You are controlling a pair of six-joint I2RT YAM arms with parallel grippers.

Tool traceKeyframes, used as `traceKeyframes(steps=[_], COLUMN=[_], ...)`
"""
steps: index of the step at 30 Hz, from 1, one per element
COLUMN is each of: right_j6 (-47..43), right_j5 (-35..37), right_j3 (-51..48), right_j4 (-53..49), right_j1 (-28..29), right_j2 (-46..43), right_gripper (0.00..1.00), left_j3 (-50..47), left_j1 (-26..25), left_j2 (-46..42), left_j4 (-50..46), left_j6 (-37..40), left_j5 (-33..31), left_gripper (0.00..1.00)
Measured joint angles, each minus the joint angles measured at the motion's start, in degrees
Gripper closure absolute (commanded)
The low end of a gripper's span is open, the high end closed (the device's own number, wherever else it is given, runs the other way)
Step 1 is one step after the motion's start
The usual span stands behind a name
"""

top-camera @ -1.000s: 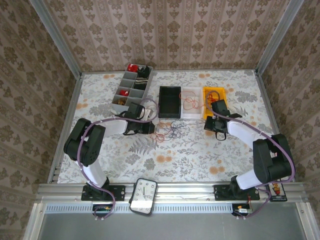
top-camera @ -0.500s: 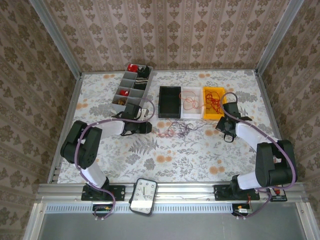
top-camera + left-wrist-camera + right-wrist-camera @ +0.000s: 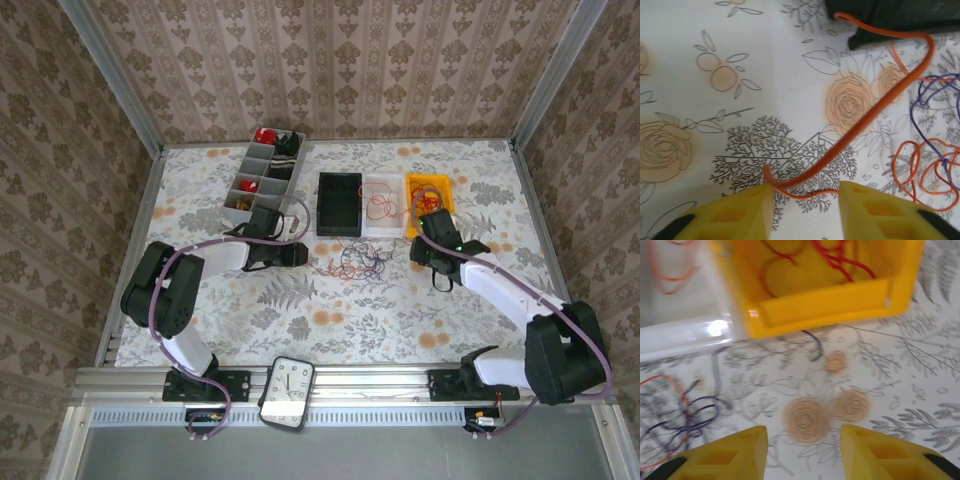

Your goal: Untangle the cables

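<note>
Floral table (image 3: 400,310): tangled cables (image 3: 350,263) spread left-right; orange strand (image 3: 875,115) runs diagonally.

We see left arm (image 3: 215,255), right arm (image 3: 495,280) built alike: white link shells, black rounded joint housings. We note black base plates (image 3: 212,384) under each, lilac cable (image 3: 297,212) looping along each. On left gripper (image 3: 806,194) and right gripper (image 3: 804,432) we make out blocky yellow fingers, rectangular recesses moulded in, black parts at outer corners.
</note>
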Motion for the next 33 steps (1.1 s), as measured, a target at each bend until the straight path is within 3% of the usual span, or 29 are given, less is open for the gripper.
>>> traceKeyframes(steps=[3, 8, 13, 15, 22, 28, 33], right_j6=[-2.86, -7.63, -12.46, -13.42, -15.21, -16.39, -16.26], right_j5=[0.96, -1.6, -10.43, -14.16, -20.39, -21.77, -21.24], right_j3=[0.74, 2.19, 6.36, 9.25, 19.12, 20.22, 20.33], right_j4=[1.22, 3.56, 4.09, 4.13, -2.89, -9.16, -10.8], right_j1=[2.78, 4.31, 7.15, 7.74, 8.26, 8.28, 8.28], right_j2=[-1.7, -1.81, 3.45, 8.28, 27.06, 30.21, 31.19], right_gripper=[0.55, 0.55, 0.53, 0.53, 0.56, 0.62, 0.7], left_j3=[0.0, 1.27, 5.42, 5.81, 6.03, 11.39, 20.61], left_j1=[-0.02, 0.0, -0.02, -0.04, -0.9, -1.07, 0.44], left_j2=[-0.2, 0.48, 4.46, 4.87, -1.14, -17.42, -23.91], left_j4=[0.42, 0.33, 0.17, -0.04, -5.11, -12.0, -15.34], left_j6=[0.02, 0.04, 0.81, 1.29, 1.33, 1.77, 3.63], left_j5=[-1.66, -3.17, -4.07, -4.24, -9.11, -19.69, -24.57], left_gripper=[0.52, 0.58, 0.91, 0.98, 1.0, 1.0, 1.0])
